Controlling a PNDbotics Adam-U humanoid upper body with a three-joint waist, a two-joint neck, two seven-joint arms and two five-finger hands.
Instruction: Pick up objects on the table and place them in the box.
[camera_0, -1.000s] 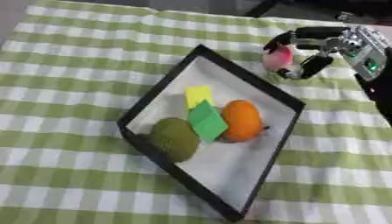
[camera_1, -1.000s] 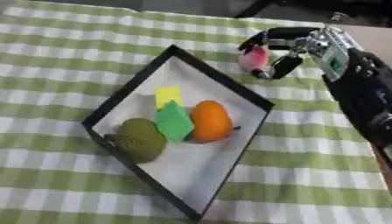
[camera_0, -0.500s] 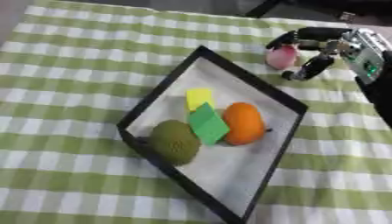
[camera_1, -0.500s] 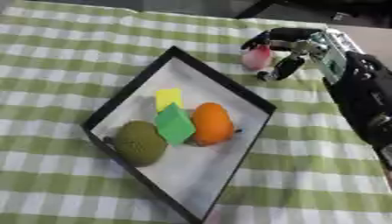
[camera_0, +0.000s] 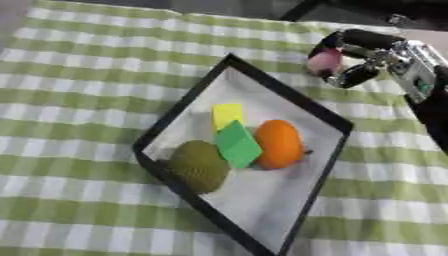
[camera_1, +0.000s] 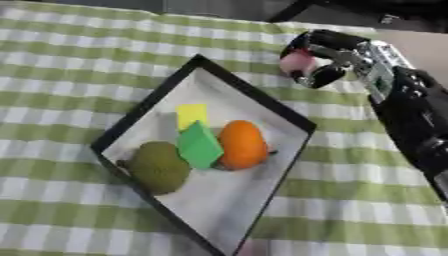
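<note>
A black-rimmed box (camera_0: 194, 97) with a white floor lies askew on the green checked tablecloth. Inside it lie a yellow block (camera_0: 227, 113), a green block (camera_0: 238, 144), an orange fruit (camera_0: 280, 143) and an olive-green round fruit (camera_0: 199, 165). My right hand (camera_0: 366, 56) hangs above the cloth just past the box's far right rim, its fingers curled around a small pink object (camera_0: 324, 61). The left hand shows in neither view.
The checked cloth (camera_0: 79, 90) stretches to the left and front of the box. My right forearm (camera_1: 416, 120) runs down the right side. Beyond the table's far edge the background is dark.
The right hand with the pink object has drifted slightly away from the box. The whole picture has shifted a little, so the camera moved too.
</note>
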